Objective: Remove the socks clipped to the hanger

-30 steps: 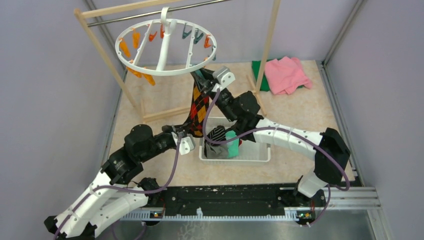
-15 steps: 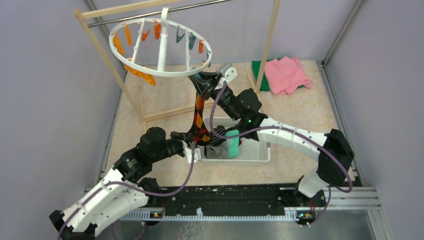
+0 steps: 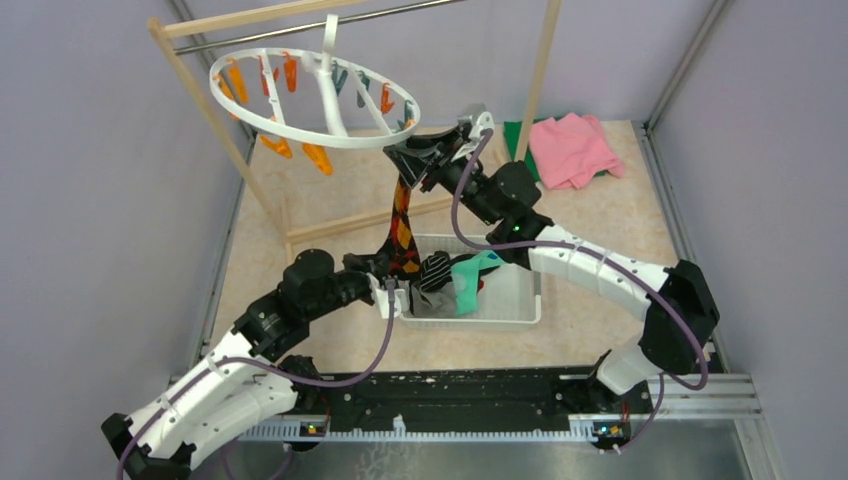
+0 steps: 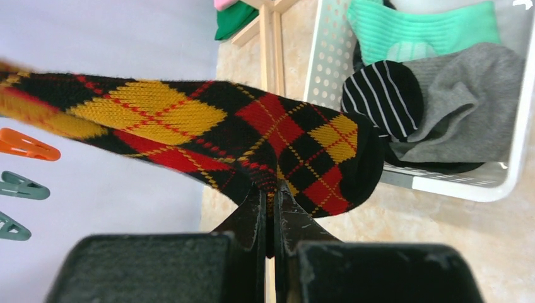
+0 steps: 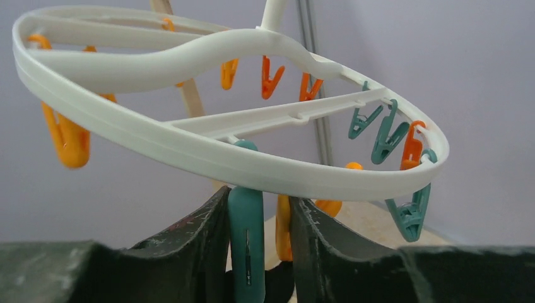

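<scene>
The hanger (image 5: 189, 148) hangs from the rack (image 3: 215, 120) over the desk's far-left part. A mid-desk basket (image 3: 525, 295) holds other socks (image 4: 454, 107). The argyle sock (image 4: 208, 126) stretches from a teal clip (image 5: 246, 240) to the left end effector (image 4: 272, 189), which is clenched near its toe. The right end effector (image 5: 260, 205) straddles that clip, jaws apart.

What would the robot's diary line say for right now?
step: freeing argyle sock | left gripper: shut on its toe end | right gripper: jaws astride teal clip under hanger | basket: other socks inside
</scene>
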{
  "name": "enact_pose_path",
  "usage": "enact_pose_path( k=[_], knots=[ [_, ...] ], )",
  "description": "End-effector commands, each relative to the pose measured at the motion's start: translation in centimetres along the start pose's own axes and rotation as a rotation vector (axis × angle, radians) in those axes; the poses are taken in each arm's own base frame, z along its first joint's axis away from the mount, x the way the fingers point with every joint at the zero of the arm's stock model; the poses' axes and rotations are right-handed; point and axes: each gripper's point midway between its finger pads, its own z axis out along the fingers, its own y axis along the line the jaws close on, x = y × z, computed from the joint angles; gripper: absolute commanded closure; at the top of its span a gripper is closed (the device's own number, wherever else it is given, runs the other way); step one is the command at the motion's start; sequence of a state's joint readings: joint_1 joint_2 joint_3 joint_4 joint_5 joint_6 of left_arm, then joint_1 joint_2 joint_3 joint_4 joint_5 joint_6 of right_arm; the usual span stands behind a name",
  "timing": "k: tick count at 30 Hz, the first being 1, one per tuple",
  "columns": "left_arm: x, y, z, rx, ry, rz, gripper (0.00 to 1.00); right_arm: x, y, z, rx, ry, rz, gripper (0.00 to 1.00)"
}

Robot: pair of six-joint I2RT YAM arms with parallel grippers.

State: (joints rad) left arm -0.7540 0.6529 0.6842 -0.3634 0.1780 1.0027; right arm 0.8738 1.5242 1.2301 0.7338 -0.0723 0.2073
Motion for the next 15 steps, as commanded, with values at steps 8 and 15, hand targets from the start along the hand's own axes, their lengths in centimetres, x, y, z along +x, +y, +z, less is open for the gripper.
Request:
enact_pose_path(
  k=[8, 15],
  knots=[
    [-0.5, 1.6, 0.0, -0.062, -0.009, 0.011, 1.0, -3.6, 1.2, -1.1, -0.05, -0.037, 0.139, 0.38],
    [-0.5, 1.8, 0.0, -0.071, -0.01, 0.006, 1.0, -3.5, 0.5, -1.6, -0.018, -0.057, 0.133, 0.36]
  ],
)
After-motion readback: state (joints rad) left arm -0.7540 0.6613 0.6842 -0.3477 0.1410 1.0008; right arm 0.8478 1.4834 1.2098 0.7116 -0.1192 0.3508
